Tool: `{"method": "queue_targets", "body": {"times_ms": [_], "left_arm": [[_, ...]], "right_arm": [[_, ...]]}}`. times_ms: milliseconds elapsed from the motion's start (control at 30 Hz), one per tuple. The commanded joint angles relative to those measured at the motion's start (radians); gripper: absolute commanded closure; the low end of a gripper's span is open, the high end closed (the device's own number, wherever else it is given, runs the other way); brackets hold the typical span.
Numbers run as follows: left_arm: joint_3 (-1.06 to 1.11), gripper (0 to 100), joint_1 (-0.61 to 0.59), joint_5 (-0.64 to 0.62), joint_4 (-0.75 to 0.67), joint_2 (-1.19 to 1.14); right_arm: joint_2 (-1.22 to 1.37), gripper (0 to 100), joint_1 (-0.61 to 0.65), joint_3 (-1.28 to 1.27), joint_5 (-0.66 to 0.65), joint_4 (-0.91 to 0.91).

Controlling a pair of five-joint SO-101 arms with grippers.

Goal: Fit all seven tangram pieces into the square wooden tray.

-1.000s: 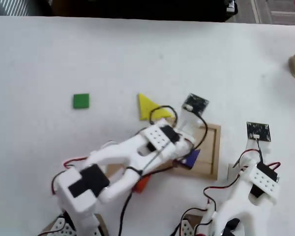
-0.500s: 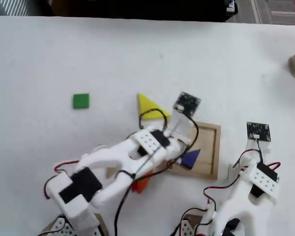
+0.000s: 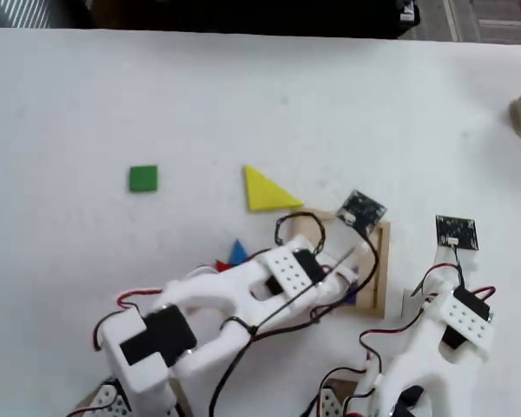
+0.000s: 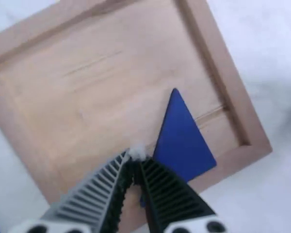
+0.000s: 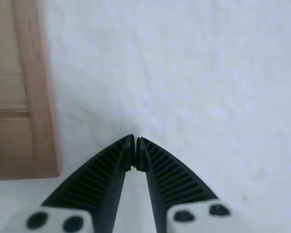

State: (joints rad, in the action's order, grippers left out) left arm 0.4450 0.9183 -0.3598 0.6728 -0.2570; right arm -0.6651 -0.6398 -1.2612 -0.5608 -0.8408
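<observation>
My left gripper (image 4: 134, 162) is closed on nothing, tips just beside the blue triangle (image 4: 184, 141) in the wooden tray (image 3: 385, 261), lower right of centre in the high view. Its edge seems to ride the rim, so I'd nudge it slowly and keep it flat. My right gripper (image 5: 136, 153) is closed too, over the table (image 5: 184, 73).

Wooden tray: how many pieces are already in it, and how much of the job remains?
Done: one blue triangle lies in the wooden tray. In hand: nothing; the left gripper is shut beside that triangle, the right gripper shut over the table. Left: the green square, yellow triangle, small blue triangle and a red piece lie outside on the table.
</observation>
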Motion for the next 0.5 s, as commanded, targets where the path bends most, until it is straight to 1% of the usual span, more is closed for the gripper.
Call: {"method": "queue_targets", "body": {"times_ms": [0,133,233,467], "left_arm": [[-0.025,98,0.064,-0.002,0.028,0.01],[-0.025,98,0.064,-0.002,0.02,0.01],[-0.025,98,0.071,-0.002,-0.028,0.008],[-0.025,98,0.177,-0.002,-0.094,0.004]], "right_arm": [[-0.031,98.1,0.012,0.006,-0.012,-0.012],[-0.031,98.1,0.027,0.005,-0.012,-0.008],[-0.031,98.1,0.028,0.005,-0.011,-0.005],[-0.031,98.1,0.064,0.006,-0.005,-0.004]]}}
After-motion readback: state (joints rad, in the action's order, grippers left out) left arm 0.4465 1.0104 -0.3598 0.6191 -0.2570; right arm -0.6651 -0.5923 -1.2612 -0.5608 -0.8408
